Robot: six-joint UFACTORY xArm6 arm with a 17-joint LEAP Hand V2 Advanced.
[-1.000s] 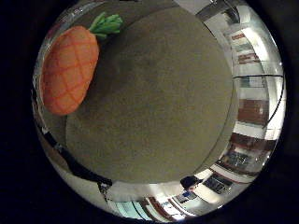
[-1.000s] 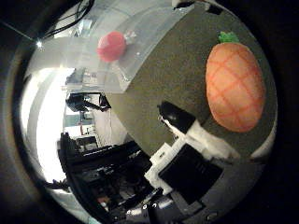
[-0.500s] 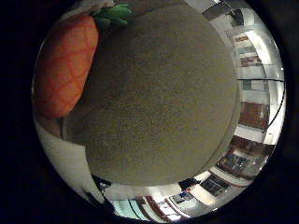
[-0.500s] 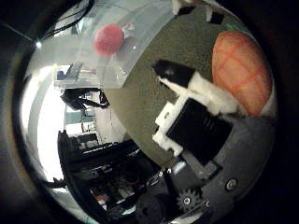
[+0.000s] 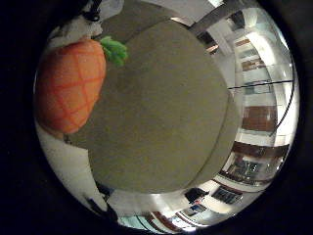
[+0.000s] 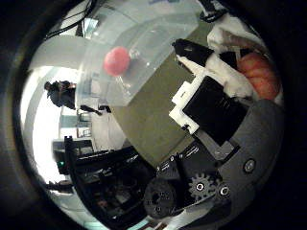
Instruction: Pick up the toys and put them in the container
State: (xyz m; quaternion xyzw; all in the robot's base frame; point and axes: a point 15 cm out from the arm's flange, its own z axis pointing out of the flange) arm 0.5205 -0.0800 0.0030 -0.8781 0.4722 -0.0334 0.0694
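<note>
The pineapple toy (image 5: pixel 68 85), orange with a green leaf tuft, fills the upper left of my little-finger-side view, so it sits close against my palm, with the olive-green desk (image 5: pixel 166 122) behind it. In the thumb-side view my hand (image 6: pixel 216 100) shows at the right, its white and black fingers bent in over the toy, whose orange skin bulges out between them at the upper right. I judge that my fingers are curled round it, though I cannot tell whether the hold is firm or whether the toy is off the desk.

The clear plastic container (image 6: pixel 144 43) stands at the upper middle of the thumb-side view, near the desk's edge and apart from my hand. A round red toy (image 6: pixel 116 61) already lies inside it.

So the step in hand is the grasp of the pineapple toy. The next move, as I see it, calls for tightening round it, lifting it clear of the desk, carrying it across above the container's rim and letting go there.

I can read no brand, label or writing on the toy, the container or the desk.
</note>
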